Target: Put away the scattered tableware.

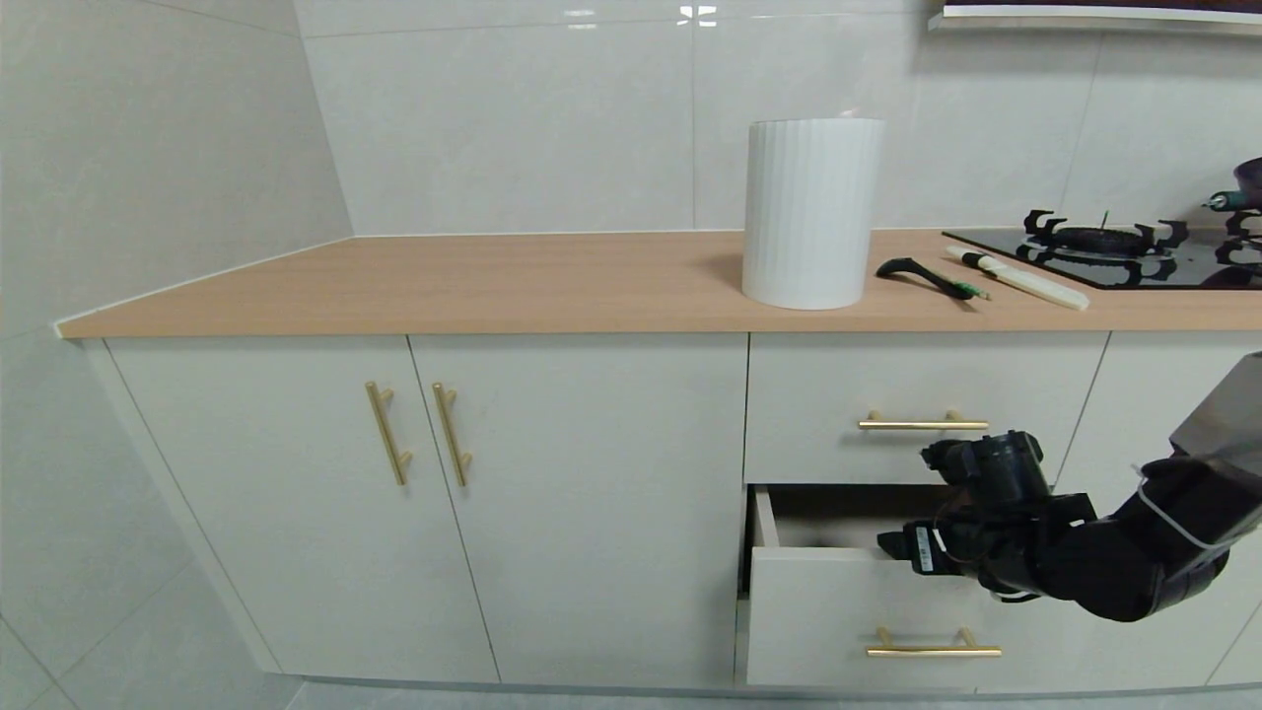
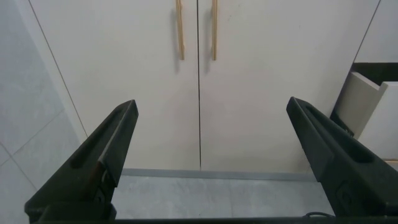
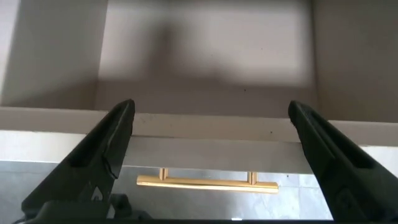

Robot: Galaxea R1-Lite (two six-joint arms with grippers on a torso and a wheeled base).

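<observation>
Down low on the right, the right end effector (image 3: 211, 107) hangs over the front edge of the open lower drawer (image 1: 838, 592), its fingers spread wide with nothing between them; the drawer's gold handle (image 3: 207, 183) shows below it. The left end effector (image 2: 211, 109) is likewise spread wide and holds nothing, facing the double cabinet doors (image 2: 199, 81). Up on the table (image 1: 493, 281), a black-handled utensil (image 1: 922, 274) and a pale long utensil (image 1: 1025, 280) lie near each other, between the white ribbed canister (image 1: 811, 212) and the stove (image 1: 1104, 256).
</observation>
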